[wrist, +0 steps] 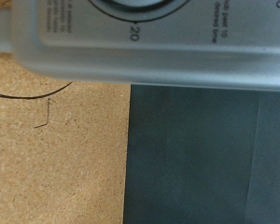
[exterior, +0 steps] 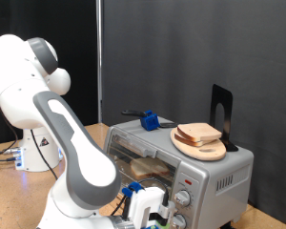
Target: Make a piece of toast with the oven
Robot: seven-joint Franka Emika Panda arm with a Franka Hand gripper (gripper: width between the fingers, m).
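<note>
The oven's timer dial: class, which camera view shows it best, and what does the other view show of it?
The wrist view shows the timer dial best: it is close enough to read the number 20 and a pointer mark on the oven panel. The exterior view shows the whole oven, but its knobs are only small round shapes, partly behind the gripper.

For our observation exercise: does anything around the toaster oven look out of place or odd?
Mildly odd: a round wooden plate of stacked bread slices and a small blue object sit on top of the silver-grey metal toaster oven. The end effector is by its knobs. Nothing looks spilled or damaged.
</note>
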